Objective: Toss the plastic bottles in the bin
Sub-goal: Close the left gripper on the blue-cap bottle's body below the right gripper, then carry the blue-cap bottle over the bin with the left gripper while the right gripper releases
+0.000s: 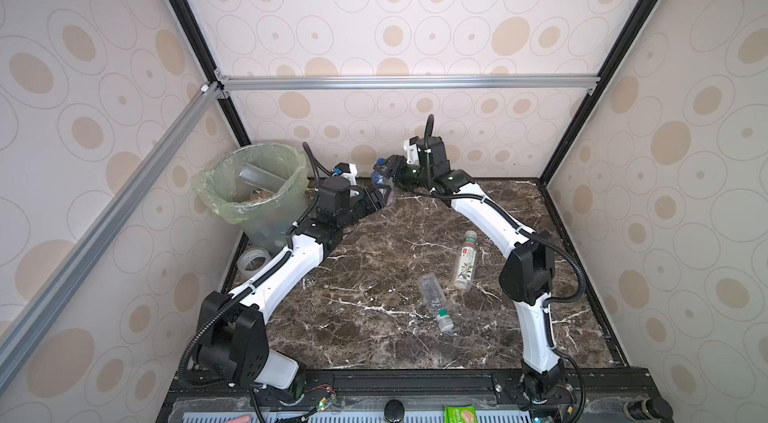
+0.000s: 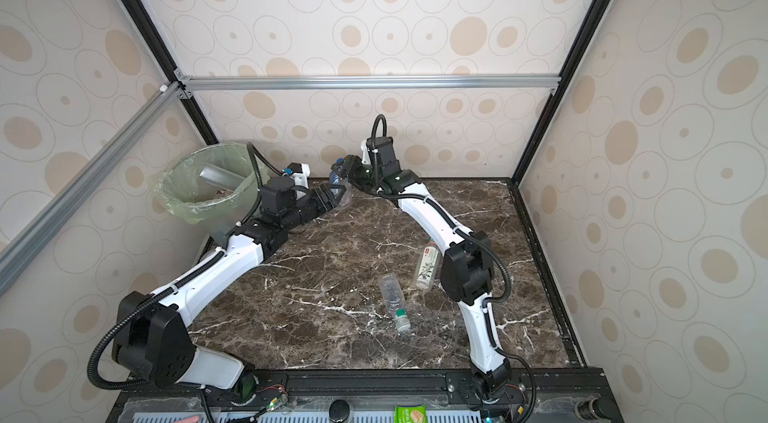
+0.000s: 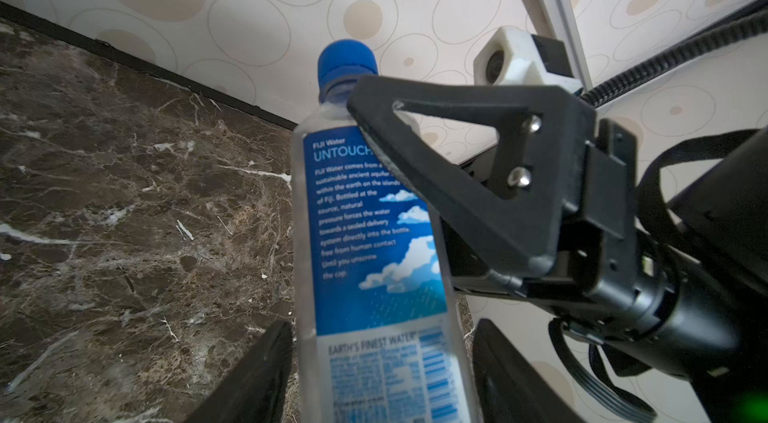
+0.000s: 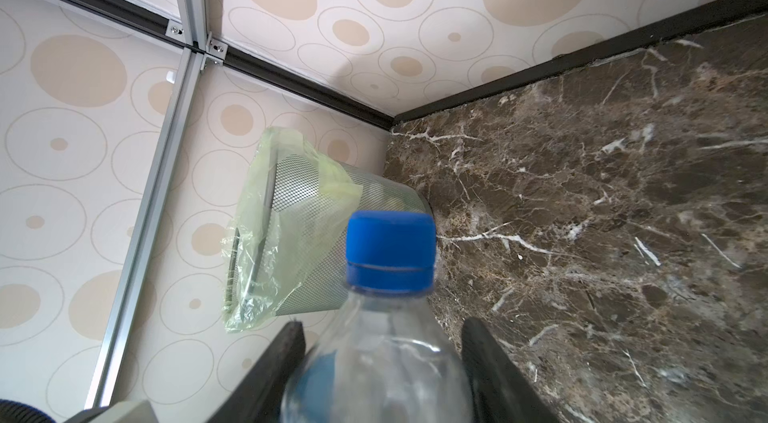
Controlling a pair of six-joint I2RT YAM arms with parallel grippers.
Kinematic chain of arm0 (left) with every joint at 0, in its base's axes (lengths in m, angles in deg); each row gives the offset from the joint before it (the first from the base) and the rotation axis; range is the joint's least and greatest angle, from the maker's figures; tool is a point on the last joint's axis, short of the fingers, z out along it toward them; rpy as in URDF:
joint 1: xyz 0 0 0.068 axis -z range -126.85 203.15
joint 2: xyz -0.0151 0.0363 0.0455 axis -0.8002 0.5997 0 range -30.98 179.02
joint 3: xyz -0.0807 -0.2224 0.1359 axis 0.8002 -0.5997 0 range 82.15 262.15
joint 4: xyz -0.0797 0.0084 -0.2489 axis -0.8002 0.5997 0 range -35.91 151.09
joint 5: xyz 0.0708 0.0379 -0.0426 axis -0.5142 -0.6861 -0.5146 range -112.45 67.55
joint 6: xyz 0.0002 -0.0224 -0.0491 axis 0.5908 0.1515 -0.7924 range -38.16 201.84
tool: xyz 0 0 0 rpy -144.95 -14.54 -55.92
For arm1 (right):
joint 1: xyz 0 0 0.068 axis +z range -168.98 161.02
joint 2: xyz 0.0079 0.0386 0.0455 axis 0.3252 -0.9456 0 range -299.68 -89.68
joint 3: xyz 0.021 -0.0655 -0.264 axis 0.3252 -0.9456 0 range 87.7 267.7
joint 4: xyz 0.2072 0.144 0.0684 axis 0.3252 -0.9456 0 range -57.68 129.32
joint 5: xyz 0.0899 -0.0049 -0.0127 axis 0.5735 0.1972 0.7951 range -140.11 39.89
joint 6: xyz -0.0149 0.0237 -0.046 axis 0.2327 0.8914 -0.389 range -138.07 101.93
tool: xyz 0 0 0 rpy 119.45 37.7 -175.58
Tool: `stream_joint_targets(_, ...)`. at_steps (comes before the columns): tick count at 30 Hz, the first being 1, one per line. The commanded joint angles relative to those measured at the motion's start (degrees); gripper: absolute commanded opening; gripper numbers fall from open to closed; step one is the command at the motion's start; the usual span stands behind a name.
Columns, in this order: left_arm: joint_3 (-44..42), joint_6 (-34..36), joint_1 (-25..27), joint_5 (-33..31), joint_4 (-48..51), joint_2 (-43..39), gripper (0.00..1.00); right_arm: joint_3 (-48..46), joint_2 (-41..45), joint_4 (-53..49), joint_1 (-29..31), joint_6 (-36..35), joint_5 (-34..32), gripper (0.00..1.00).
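Here the right end effector [image 1: 388, 170] is closed on the blue-capped bottle [image 3: 374, 234] near its neck and holds it roughly upright. The left end effector [image 1: 383, 197] has its 2 fingers [image 3: 257, 375] at both sides of the lower label; I cannot tell if they press it. The bin [image 1: 208, 188] stands near, to the left of the left end effector. A white-labelled bottle [image 1: 465, 261] and a green-capped bottle [image 1: 434, 300] lie on the surface [image 1: 374, 317], well apart from both end effectors.

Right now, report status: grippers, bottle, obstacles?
Right gripper shut on blue-capped bottle. Left gripper around its lower body, grip unclear. Bin beside left arm. Two bottles lie on table.
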Motion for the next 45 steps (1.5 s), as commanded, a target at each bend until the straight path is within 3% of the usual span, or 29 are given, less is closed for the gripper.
stream_joint_targets(1, 2.79, -0.58, -0.26, 0.62, -0.63, 0.68, 0.67, -0.26, 3.18, 1.84, 0.65, 1.09, 0.61, 0.35)
stream_joint_targets(6, 3.03, -0.48, -0.25, 0.94, -0.60, 1.53, 0.65, -0.25, 3.01, 1.80, 0.96, 0.91, 0.61, 0.34)
stream_joint_targets(12, 2.84, -0.48, -0.37, 1.33, -0.79, 2.10, 0.54, -0.17, 2.97, 1.52, 1.14, 0.57, 0.82, 0.37)
stream_joint_targets(17, 2.28, -0.41, -0.86, 1.41, -0.54, 1.89, 0.47, 0.46, 3.73, -0.37, 1.03, -1.47, 0.18, 0.50)
stream_joint_targets(28, 5.42, 4.57, -5.10, 2.11, 9.91, 1.07, 0.47, 0.85, 6.14, -2.60, -1.48, -3.70, 1.88, 0.88)
stream_joint_targets(31, 10.13, 8.91, -6.76, 0.99, 18.04, 1.38, 0.47, -0.20, 8.10, -3.19, -2.61, -5.12, 1.93, 1.00)
stream_joint_targets(37, 26.31, 18.64, -9.46, -6.81, 36.18, 3.01, 0.46, -3.65, 12.71, -6.11, -3.36, -11.33, -0.94, 1.00)
stream_joint_targets(42, 46.25, 26.12, -14.49, -11.50, 51.70, 9.15, 0.46, -2.43, 13.22, -10.87, -1.88, -18.54, -1.17, 1.00)
stream_joint_targets(45, 47.18, 25.56, -18.94, -13.04, 51.98, 8.59, 0.45, 0.56, 12.82, -14.66, 0.44, -24.71, -1.84, 1.00)
